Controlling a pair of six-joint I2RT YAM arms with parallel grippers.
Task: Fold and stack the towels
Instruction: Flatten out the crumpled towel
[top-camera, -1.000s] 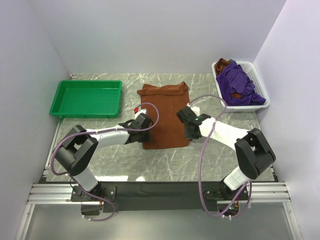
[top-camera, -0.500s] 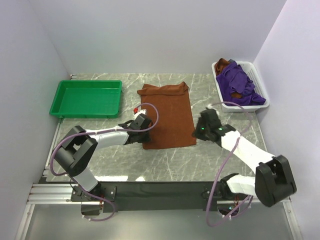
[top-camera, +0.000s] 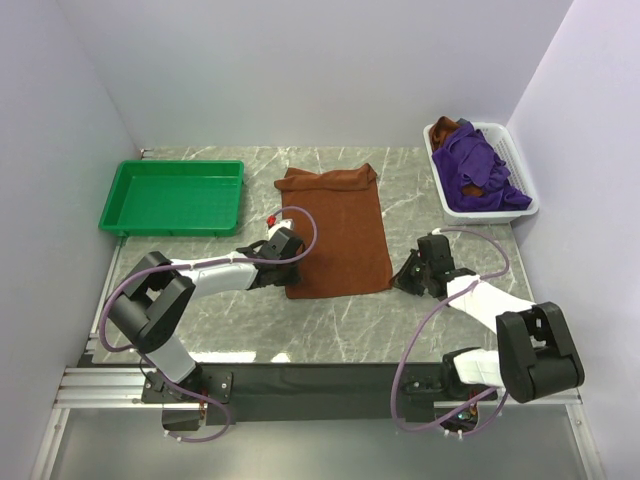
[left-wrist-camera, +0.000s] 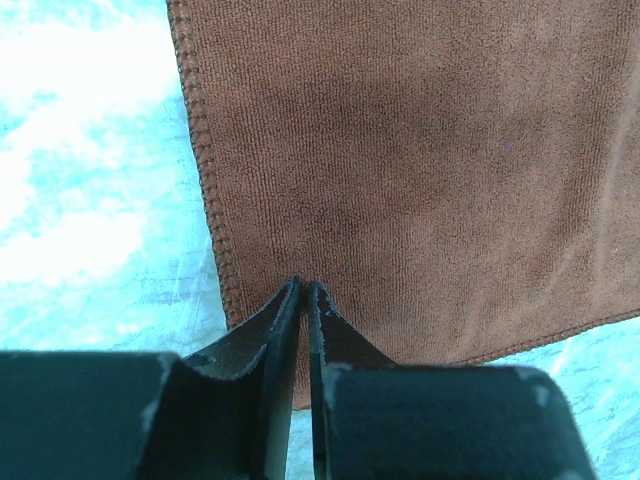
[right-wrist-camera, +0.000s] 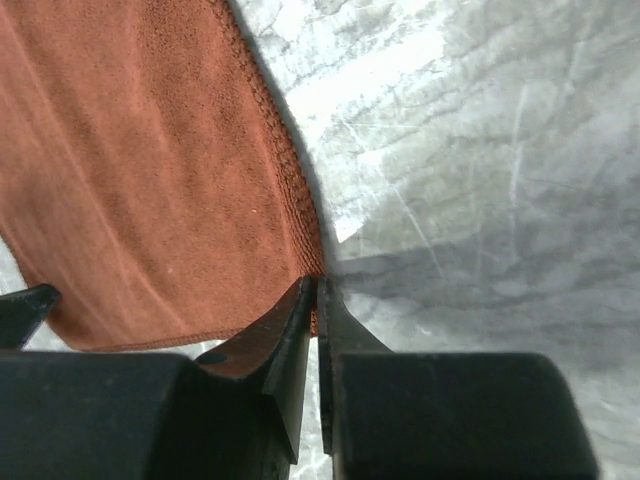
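So the rust-brown towel (top-camera: 335, 230) is spread out flat in the middle of the marble worktop (top-camera: 420, 195), long side running away from the arms, with the far edge a bit rumpled. It sits between the green tray (top-camera: 128, 215) on the left and the white basket (top-camera: 528, 200) at the far right, touching neither. The left hand (left-wrist-camera: 304, 288) is down at the towel's near-left corner. In its wrist view the fingers (left-wrist-camera: 270, 330) are squeezed almost together, with only a thin slit between them and the fabric right at the tips, so it looks like a pinch on the near edge. The right hand (right-wrist-camera: 316, 285) is doing much the same on the opposite side, down low at the near-right corner. Its fingers are nearly closed on the stitched hem, with a sliver of brown showing between them. The rest of the towels are heaped in the basket, mostly a purple pile (top-camera: 480, 170) with a bit of rust-brown cloth (top-camera: 447, 127) poking out at the back corner.
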